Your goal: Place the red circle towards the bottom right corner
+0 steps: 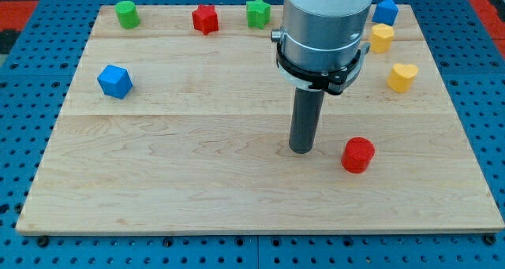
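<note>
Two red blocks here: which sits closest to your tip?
The red circle, just right of my tip; the red star sits far off at the view's top.

Arm enters from the top of the frame, right of centre: wide grey cylindrical housing, black clamp ring below it, then the straight dark rod pointing down, upright. My tip [301, 150] sits low, just right of frame centre.
</note>
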Controlling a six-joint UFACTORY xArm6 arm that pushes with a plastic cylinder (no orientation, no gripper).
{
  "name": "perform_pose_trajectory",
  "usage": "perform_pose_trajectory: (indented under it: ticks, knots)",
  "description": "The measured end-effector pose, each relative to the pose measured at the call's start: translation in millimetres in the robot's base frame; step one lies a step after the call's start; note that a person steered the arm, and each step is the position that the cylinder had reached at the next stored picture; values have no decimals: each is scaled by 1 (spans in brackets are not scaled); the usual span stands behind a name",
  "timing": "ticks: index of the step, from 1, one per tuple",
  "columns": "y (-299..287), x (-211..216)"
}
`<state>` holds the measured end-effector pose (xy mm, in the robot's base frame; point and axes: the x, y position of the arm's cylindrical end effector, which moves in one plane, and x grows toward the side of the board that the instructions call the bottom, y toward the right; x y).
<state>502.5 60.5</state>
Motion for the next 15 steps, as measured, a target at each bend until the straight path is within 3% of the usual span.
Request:
perform_pose_trajectory:
  ticks: [3, 5, 7, 9, 11, 15]
  knots:
    - [20, 23]
    - [43, -5]
    - [134, 19]
    - [78, 29]
    - [82, 94]
    - [91, 64]
